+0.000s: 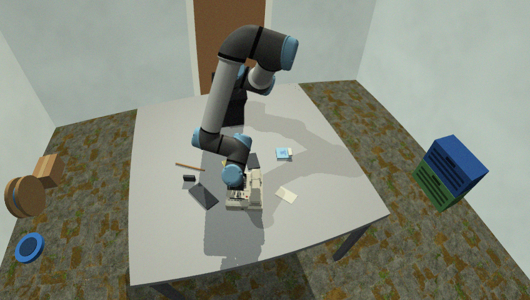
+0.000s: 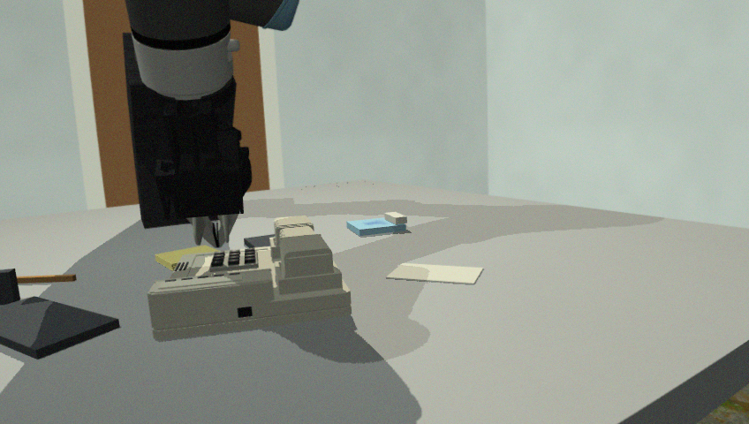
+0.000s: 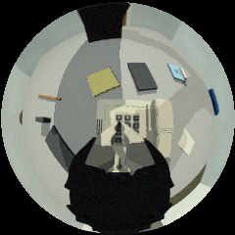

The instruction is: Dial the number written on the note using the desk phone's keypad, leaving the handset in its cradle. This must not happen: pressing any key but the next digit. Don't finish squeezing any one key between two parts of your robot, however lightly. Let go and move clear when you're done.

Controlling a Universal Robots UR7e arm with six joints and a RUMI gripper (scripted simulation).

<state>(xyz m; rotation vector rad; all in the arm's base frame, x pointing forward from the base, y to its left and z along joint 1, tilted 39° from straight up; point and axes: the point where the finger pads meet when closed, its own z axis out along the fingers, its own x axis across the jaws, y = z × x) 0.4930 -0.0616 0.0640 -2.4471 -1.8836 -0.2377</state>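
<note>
Top view: the desk phone point(image 1: 249, 193) lies at centre frame on the grey table point(image 1: 167, 241). The arm's wrist hides the gripper and most of the keypad. A cream note point(image 1: 285, 194) lies just right of the phone; a dark pad point(image 1: 202, 195) lies to its left.

Exterior view: the gripper point(image 2: 214, 233) hangs point-down at left of centre, jaws pressed together on nothing, tips just above the rear left of the keypad point(image 2: 233, 256). The handset point(image 2: 299, 236) sits in its cradle.

Wrist view: the closed tips align over the keypad's left column at centre frame. Which key cannot be told.

Procedure: keep the jaws together so they act as one probe. Descend vertically onto a single key, press, then lift off fully. Stay away from the handset.
</note>
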